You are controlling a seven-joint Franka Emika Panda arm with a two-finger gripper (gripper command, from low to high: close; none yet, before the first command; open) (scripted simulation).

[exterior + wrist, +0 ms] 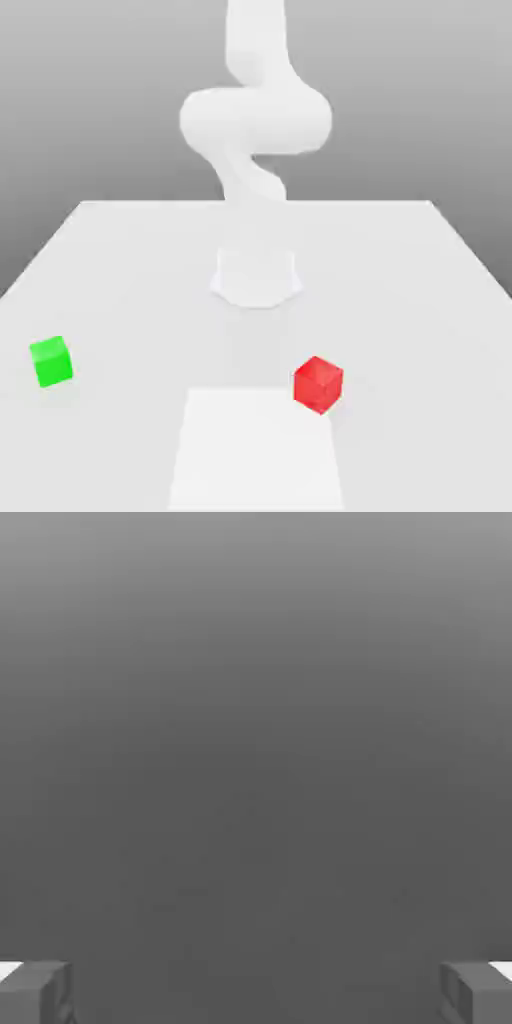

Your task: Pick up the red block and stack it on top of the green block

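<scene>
Standing wide apart, the jaws [256, 994] had nothing between them in the hand view. The red block [318, 385] sat on the table [380, 300], over the far right corner of the bright white patch [257, 455] in the exterior view. The green block [52, 361] lay near the table's edge on the exterior view's left, well apart from the red one.
</scene>
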